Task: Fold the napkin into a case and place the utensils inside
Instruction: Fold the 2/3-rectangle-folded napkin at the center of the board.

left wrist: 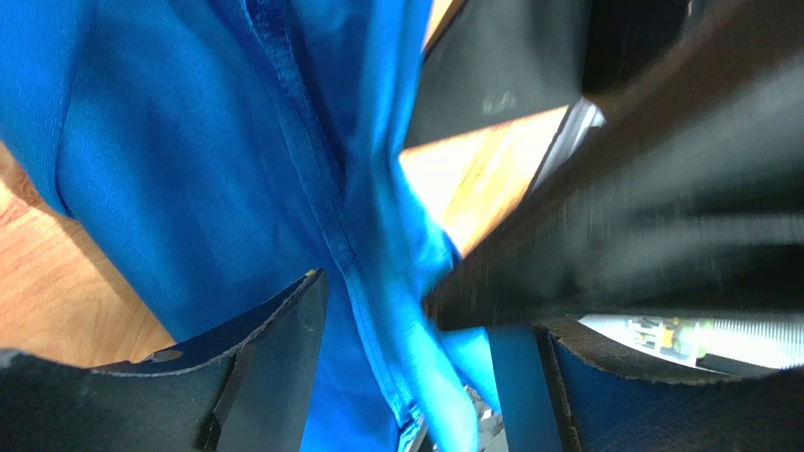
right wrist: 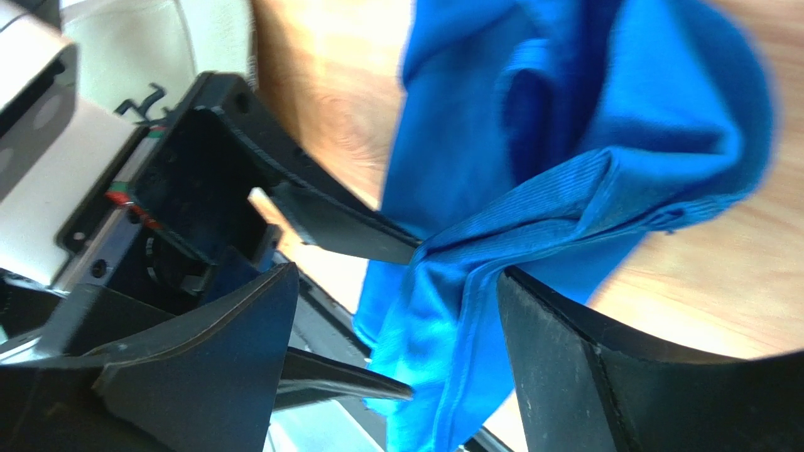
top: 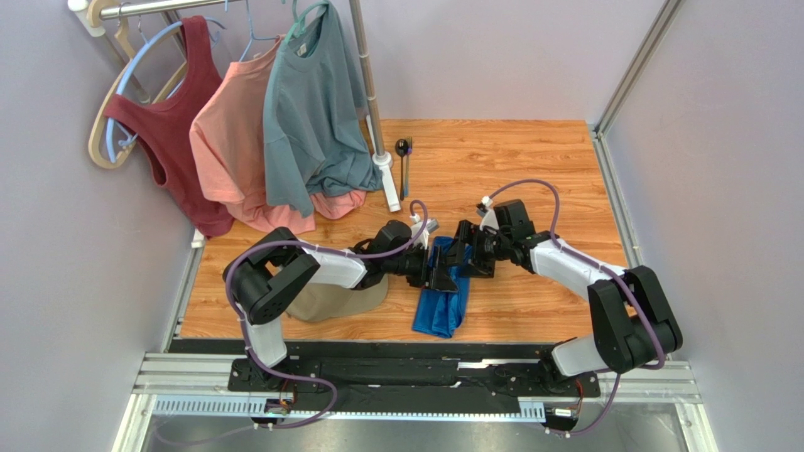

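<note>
The bright blue napkin (top: 442, 309) lies bunched near the table's front, and its upper end rises between the two grippers. My left gripper (top: 440, 269) is open, and a hemmed fold of the napkin (left wrist: 283, 169) hangs loose between its fingers (left wrist: 269, 367). Facing it, my right gripper (top: 465, 256) is open wide; the napkin (right wrist: 566, 160) droops through the gap (right wrist: 396, 273) and brushes the right finger (right wrist: 604, 377). The utensils (top: 404, 158), a dark spoon and a fork, lie side by side far back by the rack pole. No case shape shows.
A tan cap (top: 335, 299) sits under the left arm. A clothes rack pole (top: 376, 113) stands at the back left with a grey-teal T-shirt (top: 311, 113), a salmon shirt (top: 231, 141) and a dark red top (top: 179, 122) hanging over the table's left part.
</note>
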{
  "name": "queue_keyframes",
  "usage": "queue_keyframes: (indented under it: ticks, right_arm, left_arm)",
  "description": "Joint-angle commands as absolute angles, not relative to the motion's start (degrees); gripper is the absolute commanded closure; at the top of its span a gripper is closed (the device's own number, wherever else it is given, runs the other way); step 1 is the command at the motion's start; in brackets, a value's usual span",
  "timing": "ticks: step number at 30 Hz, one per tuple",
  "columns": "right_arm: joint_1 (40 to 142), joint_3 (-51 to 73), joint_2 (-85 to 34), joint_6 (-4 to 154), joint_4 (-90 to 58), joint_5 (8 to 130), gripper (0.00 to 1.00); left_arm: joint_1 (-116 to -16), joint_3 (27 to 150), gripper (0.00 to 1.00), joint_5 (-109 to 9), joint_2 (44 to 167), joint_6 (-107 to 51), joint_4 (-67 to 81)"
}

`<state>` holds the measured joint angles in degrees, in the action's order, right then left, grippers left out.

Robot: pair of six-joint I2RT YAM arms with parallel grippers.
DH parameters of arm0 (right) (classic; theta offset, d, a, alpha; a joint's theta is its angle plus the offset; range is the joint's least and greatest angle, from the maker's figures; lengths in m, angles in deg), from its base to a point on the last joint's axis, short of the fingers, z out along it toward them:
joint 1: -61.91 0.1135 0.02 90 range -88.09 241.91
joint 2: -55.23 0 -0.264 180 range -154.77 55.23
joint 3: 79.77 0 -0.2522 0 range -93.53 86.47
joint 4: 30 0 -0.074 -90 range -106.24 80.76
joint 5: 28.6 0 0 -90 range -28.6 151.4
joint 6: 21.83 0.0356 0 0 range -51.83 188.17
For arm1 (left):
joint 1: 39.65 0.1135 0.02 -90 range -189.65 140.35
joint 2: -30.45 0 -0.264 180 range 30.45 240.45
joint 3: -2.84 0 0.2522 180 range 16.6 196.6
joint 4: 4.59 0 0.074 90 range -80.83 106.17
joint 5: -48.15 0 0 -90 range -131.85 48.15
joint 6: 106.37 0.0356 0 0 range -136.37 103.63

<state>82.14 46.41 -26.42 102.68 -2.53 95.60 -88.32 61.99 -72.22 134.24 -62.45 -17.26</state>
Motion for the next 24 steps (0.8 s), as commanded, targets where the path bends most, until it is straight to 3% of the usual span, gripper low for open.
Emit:
queue_keyframes:
  ticks: [1, 8, 12, 18, 20, 24]
  right_arm:
    - [84.2, 43.7, -26.7, 106.6, -6.7, 96.3, 0.19]
    - [85.8, 44.9, -27.3, 110.9, -10.0, 96.4, 0.18]
    - [86.2, 45.1, -28.5, 112.4, -12.1, 96.6, 0.18]
    - [87.3, 45.2, -29.6, 116.9, -15.6, 97.0, 0.18]
    - [87.3, 45.3, -29.1, 117.3, -15.7, 96.9, 0.18]
    - [86.3, 43.5, -26.7, 113.2, -9.0, 94.4, 0.18]
  left_arm:
    - [-88.4, 65.2, 0.29, -72.8, 134.8, -61.9, -17.4]
    - [-88.4, 67.8, 0.29, -70.6, 136.6, -61.0, -13.9]
    - [-88.4, 68.5, 0.34, -70.9, 138.1, -61.9, -14.4]
    - [-88.4, 66.6, 0.48, -69.7, 138.8, -63.7, -16.3]
    - [-88.4, 66.0, 0.58, -68.9, 138.3, -63.8, -16.8]
    - [-88.3, 64.1, 0.67, -68.0, 136.9, -63.6, -17.1]
